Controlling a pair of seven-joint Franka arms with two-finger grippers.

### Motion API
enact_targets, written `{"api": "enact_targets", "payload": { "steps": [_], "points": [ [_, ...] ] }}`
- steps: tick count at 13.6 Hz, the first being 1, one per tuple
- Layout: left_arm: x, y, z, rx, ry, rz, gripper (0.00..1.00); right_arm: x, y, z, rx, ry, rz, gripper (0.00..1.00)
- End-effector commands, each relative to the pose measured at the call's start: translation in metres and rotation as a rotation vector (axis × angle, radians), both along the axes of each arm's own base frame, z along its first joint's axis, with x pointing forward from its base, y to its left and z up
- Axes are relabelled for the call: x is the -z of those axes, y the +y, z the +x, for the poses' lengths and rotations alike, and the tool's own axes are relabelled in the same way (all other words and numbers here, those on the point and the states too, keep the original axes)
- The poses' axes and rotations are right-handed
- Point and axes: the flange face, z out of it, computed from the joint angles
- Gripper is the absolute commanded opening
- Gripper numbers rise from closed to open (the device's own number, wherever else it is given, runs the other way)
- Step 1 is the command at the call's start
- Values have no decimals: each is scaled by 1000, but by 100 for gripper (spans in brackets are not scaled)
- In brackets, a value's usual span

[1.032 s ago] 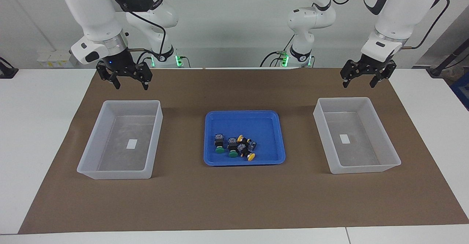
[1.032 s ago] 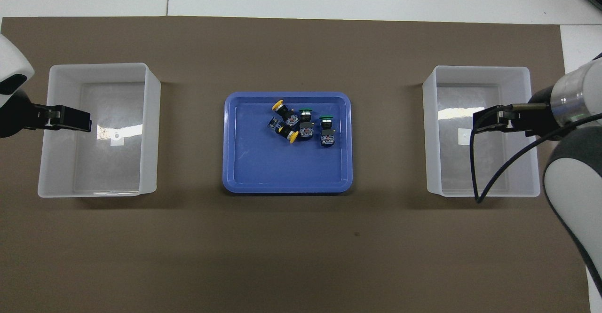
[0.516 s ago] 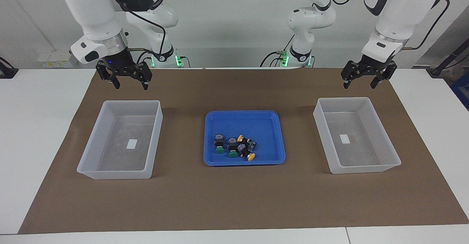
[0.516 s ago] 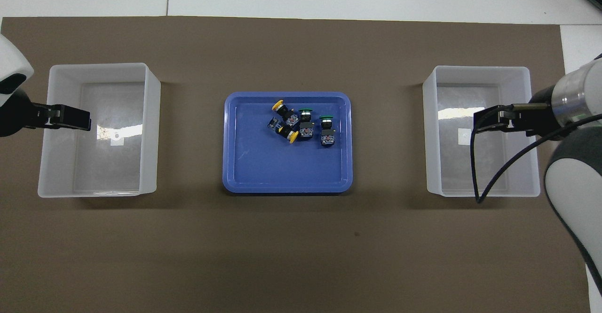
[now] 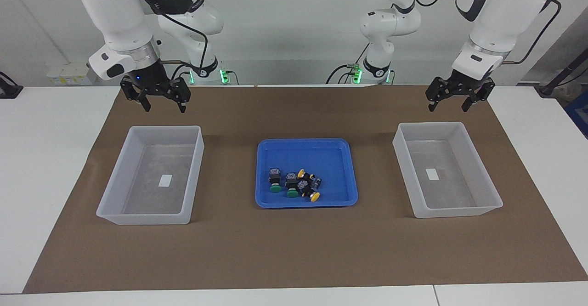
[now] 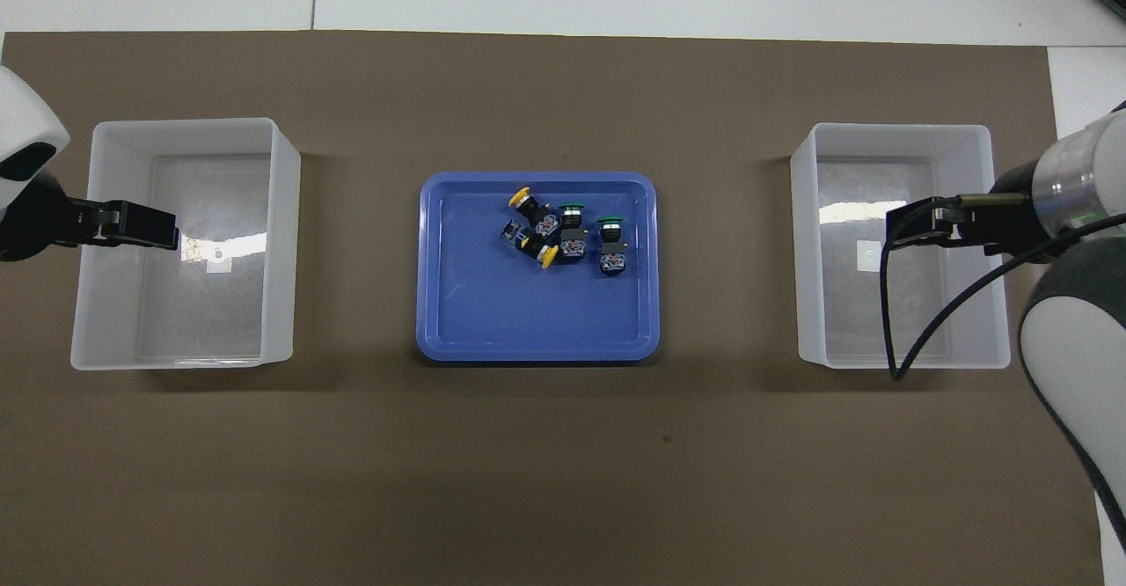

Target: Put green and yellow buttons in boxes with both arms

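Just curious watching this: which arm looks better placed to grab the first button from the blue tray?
Neither clearly: left gripper and right gripper hang open, empty, similarly distant from the blue tray.

4 buttons [image 5: 295,184] clustered, one green slightly apart; blue tray [image 5: 337,150] nearer robots bare.

Both arms up, elbows high, wrists angled down toward the desk. Left tool [image 5: 448,104] hangs in the air at its own end, fingers spread apart, holding nothing. Right tool [image 5: 164,105] same pose at the other end, fingers spread, nothing between them.
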Motion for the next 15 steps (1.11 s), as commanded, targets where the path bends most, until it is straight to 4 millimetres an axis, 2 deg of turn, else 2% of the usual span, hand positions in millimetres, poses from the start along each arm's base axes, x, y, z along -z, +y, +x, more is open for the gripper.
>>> {"api": "enact_targets", "payload": {
  "steps": [1,3,4,5,7,10,12,15],
  "points": [
    [0,-8,-11,-6,-10,-47,100,0,-5,-4,-10,5,21,100],
    [10,-24,-15,9,6,-62,100,0,0,0,-11,-33,24,100],
    [13,-41,-17,7,5,-75,100,3,1,0,-11,-33,25,100],
    [23,-51,-19,-20,19,-79,100,4,3,1,-13,-37,25,100],
    [44,-86,-20,-55,-9,-112,100,12,10,8,-22,-57,27,100],
    [72,-125,-14,-145,-48,-171,100,28,43,16,33,-67,23,100],
    [97,-161,-8,-245,-74,-209,100,37,49,22,35,-72,27,100],
    [125,-192,3,-374,-107,-263,100,51,52,32,47,-79,32,100]
  ]
}}
